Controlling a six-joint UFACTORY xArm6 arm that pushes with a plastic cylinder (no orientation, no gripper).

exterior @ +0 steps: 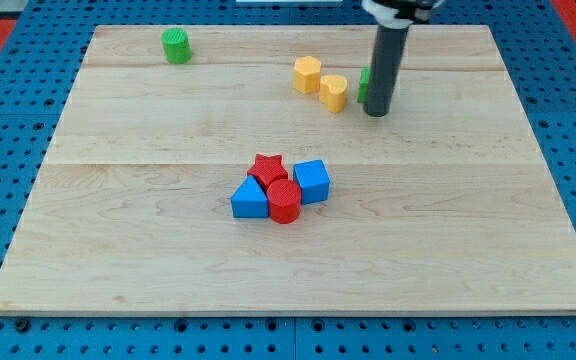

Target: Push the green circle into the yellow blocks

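Note:
The green circle point(177, 46) sits near the view's top left corner of the wooden board point(118, 250). Two yellow blocks stand close together at the top middle: a hexagon-like one point(308, 74) and a second point(334, 92) just to its lower right. My tip point(376, 112) rests on the board just right of the yellow blocks, far to the right of the green circle. A second green block point(365, 85) is mostly hidden behind the rod, and its shape cannot be made out.
A tight cluster lies at the board's middle: a red star point(267, 168), a blue cube point(312, 181), a red cylinder point(285, 203) and a blue block point(250, 198). A blue pegboard point(8, 150) surrounds the board.

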